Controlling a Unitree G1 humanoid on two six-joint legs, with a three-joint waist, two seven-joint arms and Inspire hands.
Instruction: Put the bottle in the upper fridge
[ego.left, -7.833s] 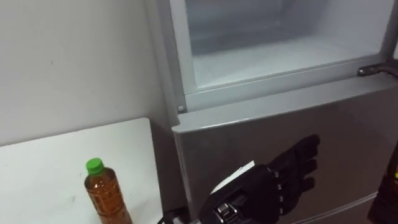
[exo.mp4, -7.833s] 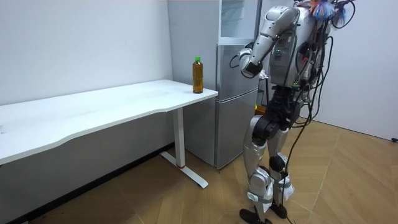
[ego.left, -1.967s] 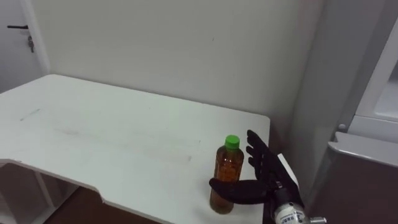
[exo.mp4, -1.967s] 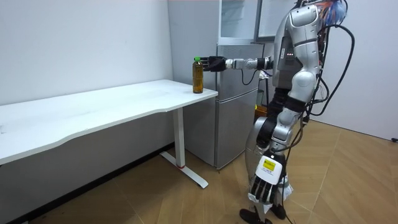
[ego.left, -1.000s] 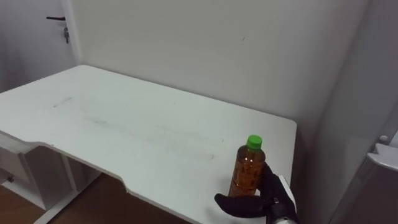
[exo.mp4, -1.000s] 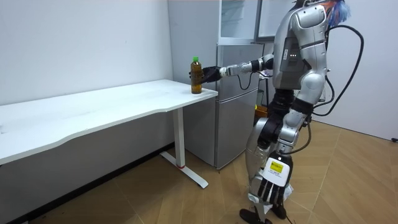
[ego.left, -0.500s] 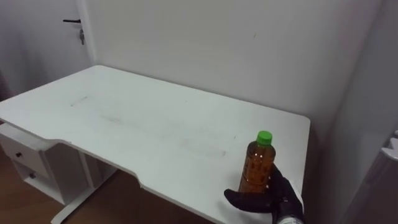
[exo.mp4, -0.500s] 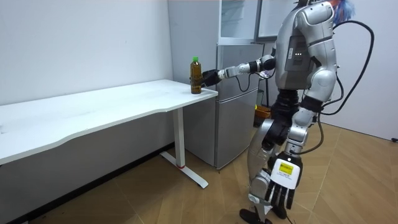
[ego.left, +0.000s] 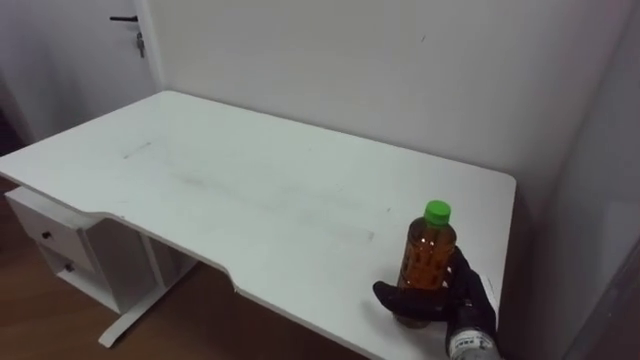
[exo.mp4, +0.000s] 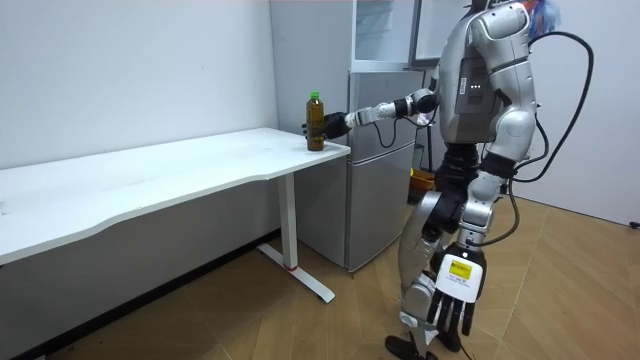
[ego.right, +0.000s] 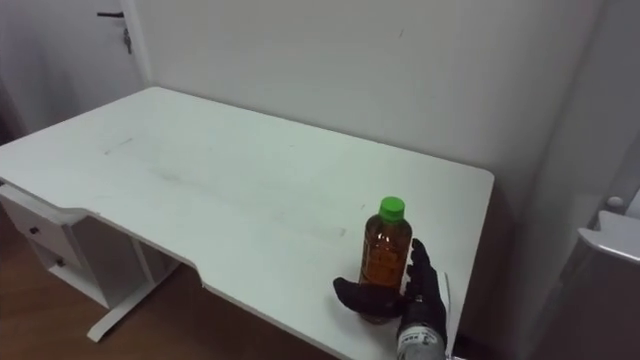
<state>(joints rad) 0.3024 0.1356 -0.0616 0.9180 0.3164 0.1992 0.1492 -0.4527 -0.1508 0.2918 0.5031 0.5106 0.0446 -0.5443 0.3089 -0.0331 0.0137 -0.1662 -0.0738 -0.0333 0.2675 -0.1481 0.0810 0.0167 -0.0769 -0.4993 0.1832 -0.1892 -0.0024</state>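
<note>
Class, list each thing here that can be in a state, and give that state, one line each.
Bottle: upright, capped, standing on the table.
Right hand: open round the bottle's lower part.
Left hand: open, hanging by the leg.
Upper fridge: open.
Lower fridge doors: shut.
Drawers: shut.

We read this as a plain office or test room. What points to it:
- A long white desk surface (exo.mp4: 150, 170) on a white T-leg (exo.mp4: 291, 235).
- A white drawer unit (ego.left: 60, 250) under the surface's far end.
- Smooth white walls (exo.mp4: 130, 70).
- A wood-pattern floor (exo.mp4: 570, 290).
- A lever door handle (ego.left: 124, 19) in the corner.

The one kitchen item is a grey three-compartment fridge (exo.mp4: 375, 180). It stands just beside the surface's end, with its upper compartment open.
</note>
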